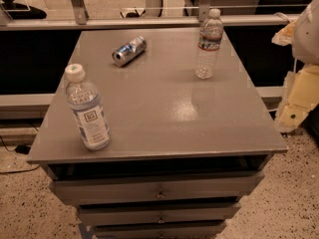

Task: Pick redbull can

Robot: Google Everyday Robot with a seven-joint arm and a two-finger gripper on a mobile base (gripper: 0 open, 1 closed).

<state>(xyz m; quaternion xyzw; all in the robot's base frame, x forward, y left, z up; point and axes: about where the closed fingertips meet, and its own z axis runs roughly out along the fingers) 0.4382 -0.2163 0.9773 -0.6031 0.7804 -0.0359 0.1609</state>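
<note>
Bottle (88,111); redbull can (129,51) far from hand (299,99)

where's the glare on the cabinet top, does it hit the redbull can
Camera view: a soft bright patch on the cabinet top just in front of the far water bottle; the redbull can lies left of it, outside the glare, only its round end shining; gripper in view at the right edge.

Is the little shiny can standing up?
No, the redbull can lies on its side at the far left of the table; the gripper is in view at the right edge.
</note>
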